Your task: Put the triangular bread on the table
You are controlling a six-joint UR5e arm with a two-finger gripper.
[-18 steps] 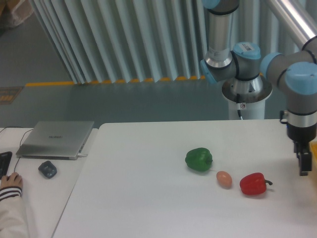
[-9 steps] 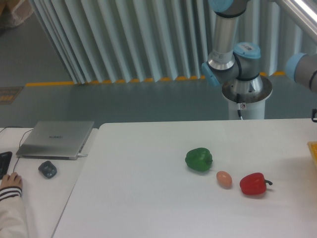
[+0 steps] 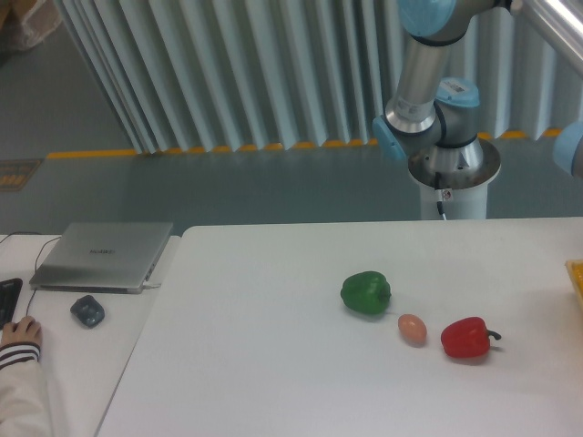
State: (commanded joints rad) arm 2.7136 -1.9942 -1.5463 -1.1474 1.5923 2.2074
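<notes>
The white table (image 3: 273,364) holds a green pepper (image 3: 366,293), a peach egg (image 3: 413,329) and a red pepper (image 3: 469,338). The triangular bread is out of view. My gripper is out of the frame to the right; only the arm's upper links (image 3: 428,55) and its base (image 3: 453,159) show behind the table.
A yellow-orange edge of something (image 3: 577,273) peeks in at the right border of the table. On the adjoining pale desk at left lie a grey laptop (image 3: 105,255), a dark mouse (image 3: 87,310) and a person's hand (image 3: 18,335).
The arm has swung right: the wrist and gripper, seen at the table's right edge a second ago, have left the frame. The objects on the table have not moved.
</notes>
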